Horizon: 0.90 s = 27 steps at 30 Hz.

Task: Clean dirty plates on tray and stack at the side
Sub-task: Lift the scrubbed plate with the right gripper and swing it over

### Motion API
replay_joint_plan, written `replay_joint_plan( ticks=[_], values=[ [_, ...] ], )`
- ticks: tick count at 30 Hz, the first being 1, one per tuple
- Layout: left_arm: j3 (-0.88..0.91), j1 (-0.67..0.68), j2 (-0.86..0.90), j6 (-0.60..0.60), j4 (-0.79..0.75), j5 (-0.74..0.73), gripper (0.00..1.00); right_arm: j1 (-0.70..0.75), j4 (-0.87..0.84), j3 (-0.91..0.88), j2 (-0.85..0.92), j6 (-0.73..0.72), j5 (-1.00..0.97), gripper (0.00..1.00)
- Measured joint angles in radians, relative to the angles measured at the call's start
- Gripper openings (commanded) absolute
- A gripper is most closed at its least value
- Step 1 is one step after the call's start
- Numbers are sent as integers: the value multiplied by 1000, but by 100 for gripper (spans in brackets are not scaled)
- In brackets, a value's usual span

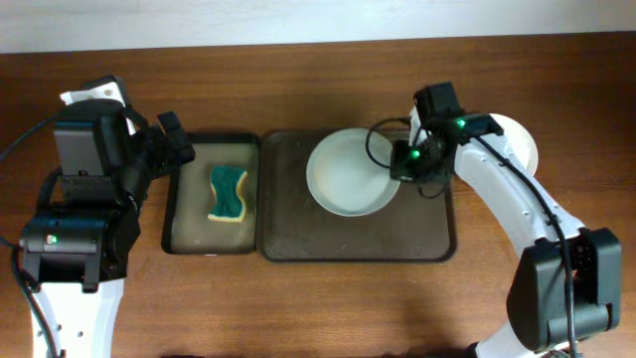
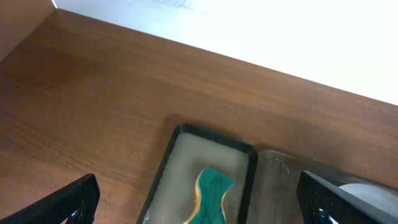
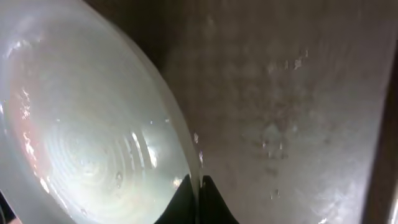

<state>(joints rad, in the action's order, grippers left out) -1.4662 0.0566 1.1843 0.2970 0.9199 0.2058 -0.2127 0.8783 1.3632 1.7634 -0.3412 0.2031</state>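
A round white plate [image 1: 348,171] lies in the large dark brown tray [image 1: 288,224], toward its back. My right gripper [image 1: 405,164] is shut on the plate's right rim. In the right wrist view the two black fingertips [image 3: 186,199] pinch the thin rim of the plate [image 3: 87,124], which is wet and has a faint reddish tint at the left. The wet tray floor [image 3: 286,93] lies beyond. My left gripper [image 1: 179,142] hangs open and empty over the left edge of the small tray.
A smaller dark tray [image 1: 179,214] left of the big one holds a green-yellow sponge [image 1: 228,193], also in the left wrist view as the sponge [image 2: 211,193]. Another white plate [image 1: 522,139] sits on the table right of the tray, partly hidden by my right arm.
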Motion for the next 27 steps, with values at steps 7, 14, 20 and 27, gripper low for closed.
replay_joint_plan(
  ticks=[7, 14, 20, 27],
  values=[
    [0, 0, 0, 0, 0, 0, 99, -210, -145, 98, -2, -96, -135, 4],
    [0, 0, 0, 0, 1, 0, 99, -472, -297, 100, 16, -217, -269, 4],
    [0, 0, 0, 0, 1, 0, 99, -677, -320, 100, 54, -231, -501, 4],
    [0, 0, 0, 0, 1, 0, 99, -829, -467, 100, 55, -131, -799, 4]
  ],
)
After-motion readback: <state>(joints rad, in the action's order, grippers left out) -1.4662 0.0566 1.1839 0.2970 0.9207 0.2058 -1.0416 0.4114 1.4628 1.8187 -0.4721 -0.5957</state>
